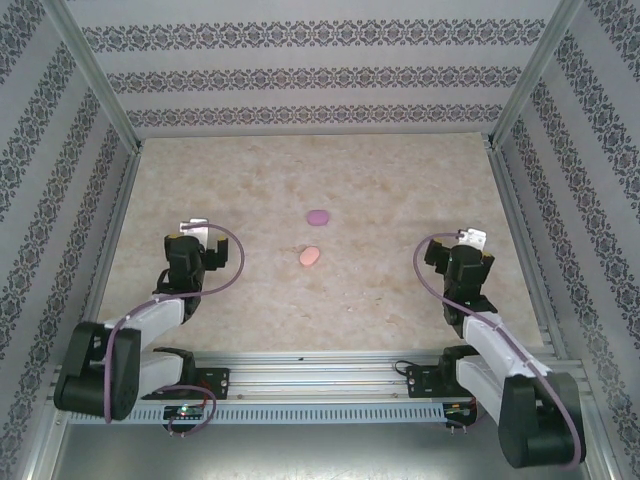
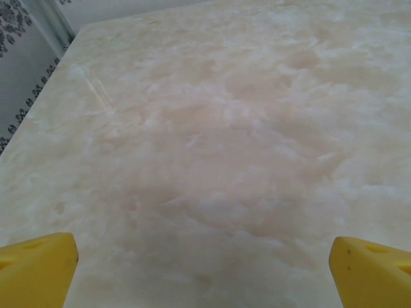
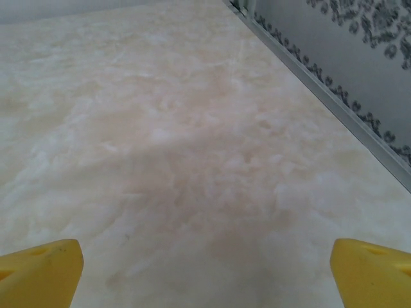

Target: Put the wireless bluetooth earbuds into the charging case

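The left fingers (image 2: 38,269) and right fingers (image 3: 42,266) are spread wide and hold nothing, and the pink case (image 1: 310,256) and purple case (image 1: 317,217) lie between them on the counter (image 1: 400,180), a bit nearer the left fingers, buds too small to tell.

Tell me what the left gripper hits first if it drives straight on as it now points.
Most likely the bare tabletop: the left gripper tilts down toward it, jaws open, nothing between. The purple case and pink case lie off to its right, outside that line.
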